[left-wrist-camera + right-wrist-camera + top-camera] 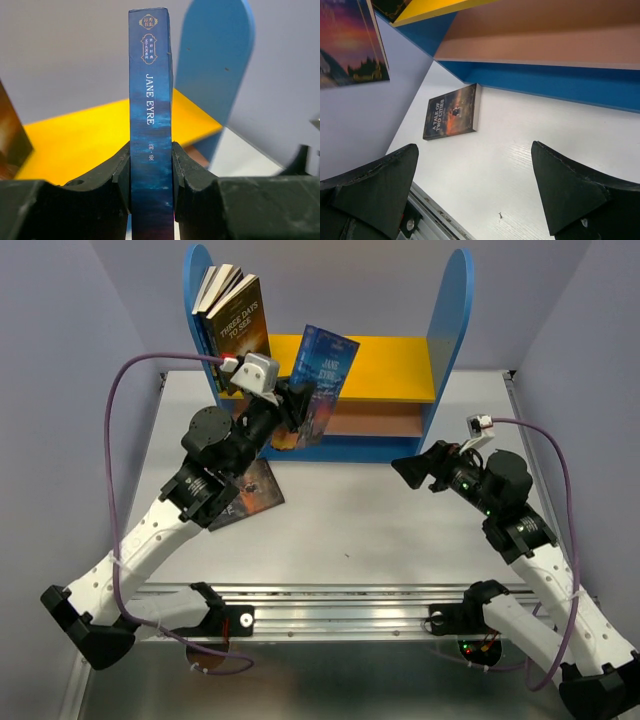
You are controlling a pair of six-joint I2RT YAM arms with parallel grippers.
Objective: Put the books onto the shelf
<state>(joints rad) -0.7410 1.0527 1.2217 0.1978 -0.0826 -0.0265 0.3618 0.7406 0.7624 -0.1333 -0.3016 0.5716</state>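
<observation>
**Clerk:** What does the top view give that the wrist views lack?

**Inspector:** The whole shelf (455,330), at upper centre on the table (390,530). Three Days to See (238,335) leans against the shelf's left blue panel on the yellow board. More books stand behind it, but their titles are hidden. Jane Eyre (325,375) is tilted in front of the yellow board, raised off the table.

**Clerk:** And the left wrist view?

**Inspector:** It shows the grip. The left gripper (151,160) pinches Jane Eyre by its lower part. The spine faces the camera, upright at centre frame, with a finger pressed on each side. The top view does not show that contact clearly.

**Clerk:** The right wrist view?

**Inspector:** The right gripper (475,150) is spread wide and holds nothing. Between its fingers, A Tale of Two Cities (451,112) lies flat on the table, cover up, near the shelf's blue base. In the top view the left arm (200,490) covers most of that book and the title is unreadable.

**Clerk:** Anything cut off?

**Inspector:** There is a book cover at the upper left of the right wrist view. Its title is out of frame.
</observation>
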